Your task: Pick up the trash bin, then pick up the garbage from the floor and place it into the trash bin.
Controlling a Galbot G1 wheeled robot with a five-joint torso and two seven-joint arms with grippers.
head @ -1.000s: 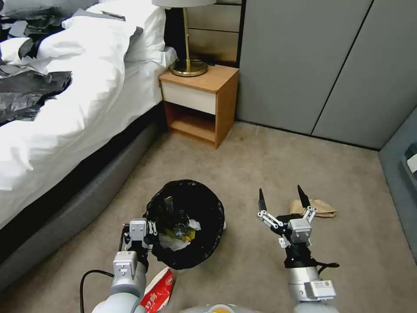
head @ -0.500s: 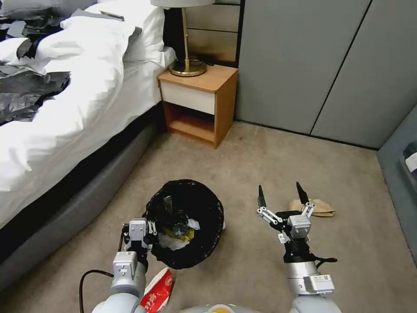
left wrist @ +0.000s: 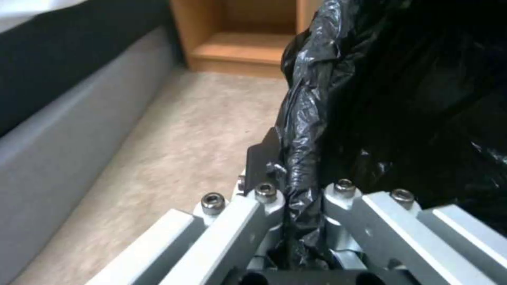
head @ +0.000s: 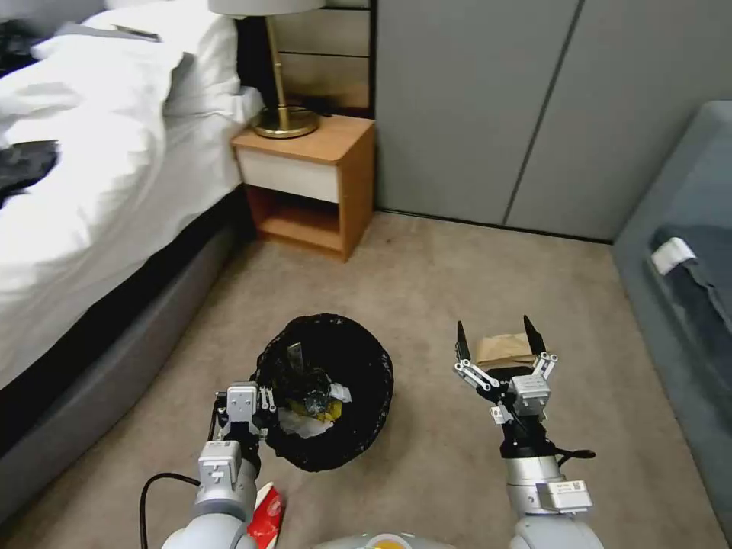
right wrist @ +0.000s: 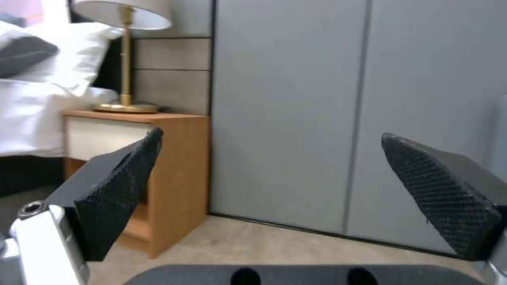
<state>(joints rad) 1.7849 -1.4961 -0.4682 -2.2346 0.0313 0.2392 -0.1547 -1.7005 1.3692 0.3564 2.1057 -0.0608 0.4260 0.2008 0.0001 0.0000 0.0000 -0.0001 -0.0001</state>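
left end effector [head: 259, 402] pinches the trash bin [head: 328, 393] rim, litter [head: 313, 408] inside; right end effector [head: 496, 343] spread.

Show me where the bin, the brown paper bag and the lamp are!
bin [head: 358, 427], head view, on the black liner over its near rim.
brown paper bag [head: 502, 348], head view, on its flat top, lying on the carpet.
lamp [head: 285, 122], head view, on its round brass base.

Beige carpet [head: 427, 274] carries a brown paper bag [head: 503, 348] and red wrapper [head: 266, 514].
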